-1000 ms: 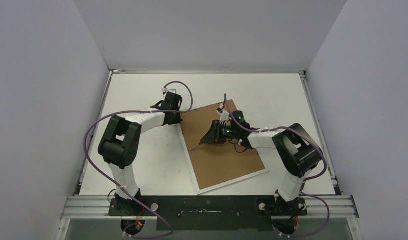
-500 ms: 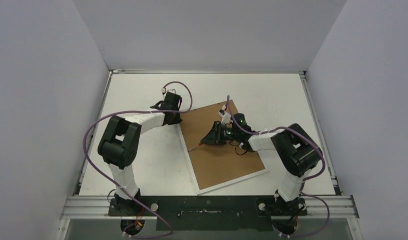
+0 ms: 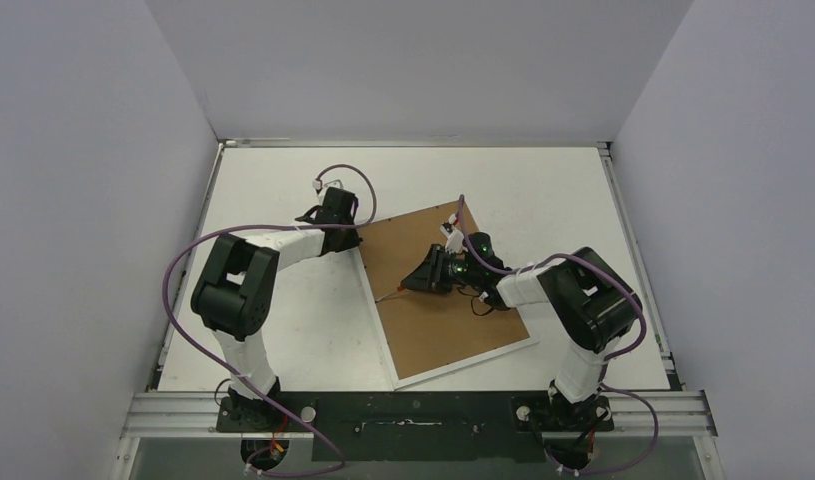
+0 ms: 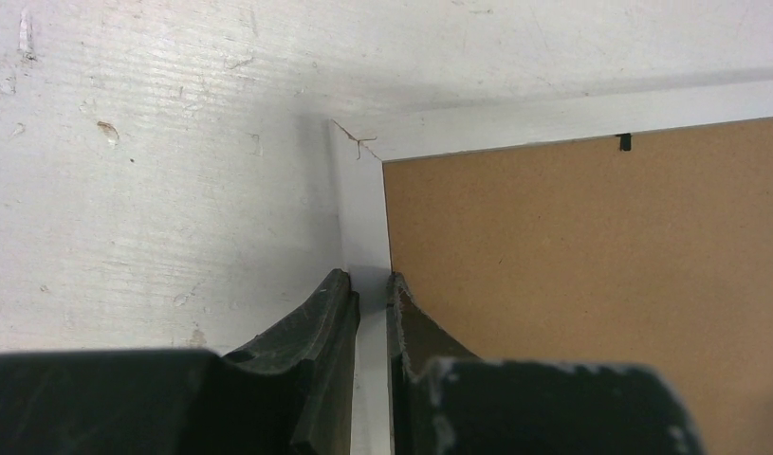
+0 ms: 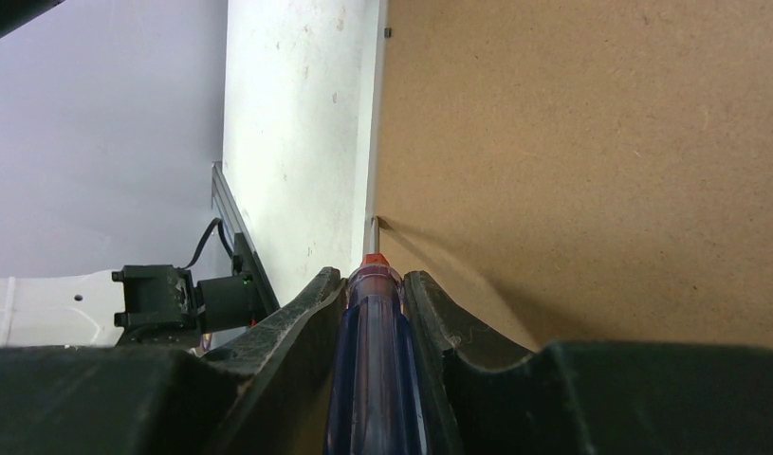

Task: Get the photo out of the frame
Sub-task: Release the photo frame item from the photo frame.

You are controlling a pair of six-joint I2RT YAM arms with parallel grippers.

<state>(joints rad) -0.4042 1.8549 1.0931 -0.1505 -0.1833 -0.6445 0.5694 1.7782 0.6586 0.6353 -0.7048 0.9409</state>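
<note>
White tabletop (image 3: 303,335) under large flat white-bordered frame (image 3: 443,335), brown fibreboard back up, photo hidden beneath. Right gripper (image 5: 375,280) clamped on red-and-blue screwdriver (image 5: 373,365), tip at frame's left seam; left gripper (image 4: 368,289) pinching same border.

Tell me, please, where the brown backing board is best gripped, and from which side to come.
Its left long edge, from the left, once pried up. The backing board lies flat inside the white border of the frame, so nothing can be pinched yet. The screwdriver in the right end effector has its tip at that seam, so a lifted lip would probably appear there.
</note>
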